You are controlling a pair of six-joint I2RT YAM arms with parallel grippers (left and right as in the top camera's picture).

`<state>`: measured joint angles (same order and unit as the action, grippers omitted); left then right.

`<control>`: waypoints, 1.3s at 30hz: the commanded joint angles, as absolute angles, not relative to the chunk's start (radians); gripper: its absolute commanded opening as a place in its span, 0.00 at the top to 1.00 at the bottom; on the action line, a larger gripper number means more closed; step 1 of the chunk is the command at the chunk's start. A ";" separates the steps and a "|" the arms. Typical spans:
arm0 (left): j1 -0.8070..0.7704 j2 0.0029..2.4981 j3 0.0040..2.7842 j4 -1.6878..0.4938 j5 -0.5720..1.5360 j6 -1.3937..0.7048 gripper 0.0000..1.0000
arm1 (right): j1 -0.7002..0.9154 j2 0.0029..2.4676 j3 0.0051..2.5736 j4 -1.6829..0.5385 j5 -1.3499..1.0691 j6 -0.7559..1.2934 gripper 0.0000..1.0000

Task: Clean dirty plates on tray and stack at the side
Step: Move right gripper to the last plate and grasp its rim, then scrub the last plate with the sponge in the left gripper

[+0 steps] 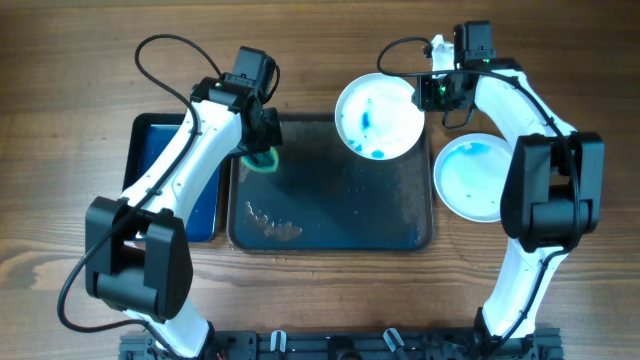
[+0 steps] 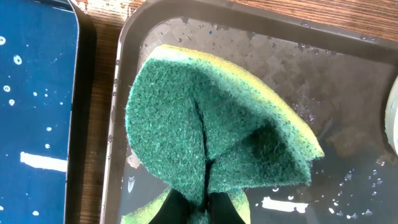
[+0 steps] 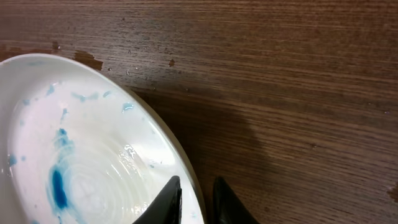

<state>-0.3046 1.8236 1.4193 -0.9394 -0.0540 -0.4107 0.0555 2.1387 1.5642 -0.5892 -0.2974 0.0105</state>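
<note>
My left gripper is shut on a green and yellow sponge, held folded over the wet dark tray at its upper left corner; the sponge also shows in the overhead view. My right gripper is shut on the rim of a white plate smeared with blue, which hangs over the tray's upper right edge. In the right wrist view the fingers pinch that plate's rim above the wood. A second white plate with blue smears lies on the table right of the tray.
A blue tray lies left of the dark tray, partly under my left arm. Some crumbs or residue sit at the dark tray's lower left. The table is dark wood.
</note>
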 commanded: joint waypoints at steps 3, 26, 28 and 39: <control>-0.299 1.829 1.438 -0.939 -0.042 -0.431 0.96 | 0.057 2.159 1.534 -0.613 -0.284 0.072 0.95; -0.299 1.829 1.438 -0.955 0.004 -0.431 0.96 | 0.414 1.995 1.364 -0.830 -0.284 0.472 0.90; -0.299 1.829 1.438 -0.955 0.038 -0.427 0.96 | 0.412 1.996 1.362 -0.812 -0.284 0.473 0.67; -0.357 1.829 1.304 -0.868 0.140 -0.396 0.96 | 0.408 2.006 1.237 -0.717 -0.375 0.553 0.96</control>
<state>-0.3305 1.8236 1.3556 -0.9039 0.1146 -0.4065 0.4107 1.9987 1.2598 -0.7261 -0.3698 0.5274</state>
